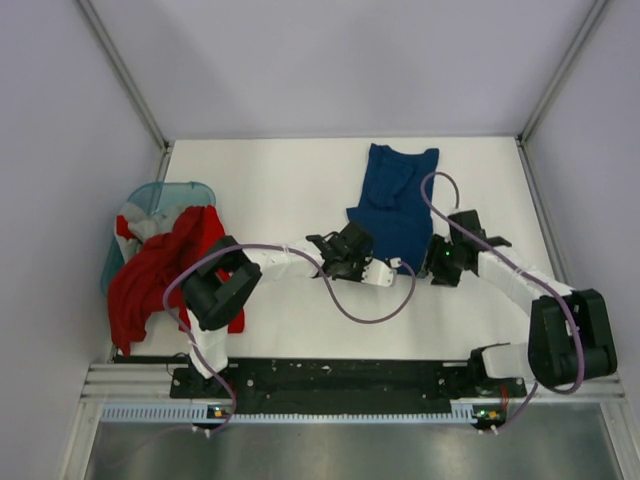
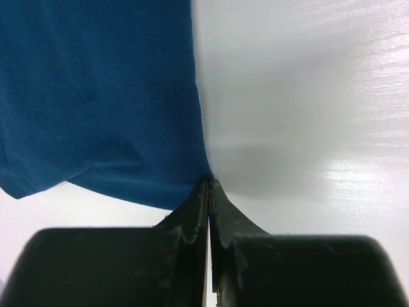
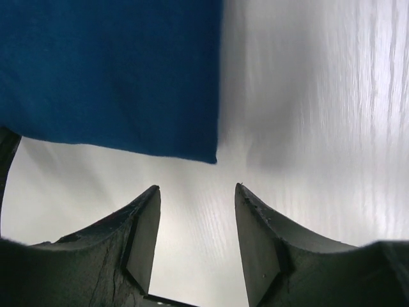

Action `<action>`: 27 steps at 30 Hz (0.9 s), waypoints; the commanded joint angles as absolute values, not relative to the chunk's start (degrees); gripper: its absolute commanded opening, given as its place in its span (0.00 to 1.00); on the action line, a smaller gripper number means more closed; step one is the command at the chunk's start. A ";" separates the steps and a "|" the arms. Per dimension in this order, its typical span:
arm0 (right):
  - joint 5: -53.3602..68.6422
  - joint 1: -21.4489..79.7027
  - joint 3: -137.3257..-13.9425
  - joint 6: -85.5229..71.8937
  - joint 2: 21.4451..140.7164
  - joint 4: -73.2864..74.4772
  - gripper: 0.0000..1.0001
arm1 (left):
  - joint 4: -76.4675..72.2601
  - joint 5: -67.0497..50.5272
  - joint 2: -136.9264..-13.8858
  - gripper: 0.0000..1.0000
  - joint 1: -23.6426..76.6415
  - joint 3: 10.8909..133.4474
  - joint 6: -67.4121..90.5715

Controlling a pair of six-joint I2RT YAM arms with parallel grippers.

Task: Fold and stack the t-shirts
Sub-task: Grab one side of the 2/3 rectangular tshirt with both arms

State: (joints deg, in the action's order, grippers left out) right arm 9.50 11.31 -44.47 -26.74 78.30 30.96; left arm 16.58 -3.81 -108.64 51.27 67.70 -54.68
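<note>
two grippers at near hem of navy shirt (image 1: 395, 200), flat around 1 o'clock on table (image 1: 270, 180). left gripper (image 2: 209, 185) clenched, probably pinching hem corner. right gripper (image 3: 198, 188) spread, corner just ahead at 11 o'clock, ungrabbed. looks like fold starting; next, right must nip corner.

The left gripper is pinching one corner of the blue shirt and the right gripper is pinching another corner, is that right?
Not quite. The right gripper is open, its jaws spread just short of a corner of the blue shirt, as the right wrist view shows. The left gripper is pinching one corner.
</note>
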 commanded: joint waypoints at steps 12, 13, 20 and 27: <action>1.06 10.46 -27.07 -64.77 69.70 8.00 0.58 | 15.55 -1.85 -106.17 0.00 52.29 66.18 -52.56; 0.45 10.20 -27.16 -64.86 69.87 7.82 0.58 | 15.64 -1.76 -106.08 0.00 52.29 66.18 -52.56; 4.65 9.32 -27.42 -65.04 76.02 2.82 0.26 | 16.17 -2.11 -105.03 0.00 52.29 66.09 -52.30; 7.56 8.79 -25.32 -61.53 73.66 2.37 0.00 | 20.65 -2.11 -105.55 0.26 51.94 68.38 -52.82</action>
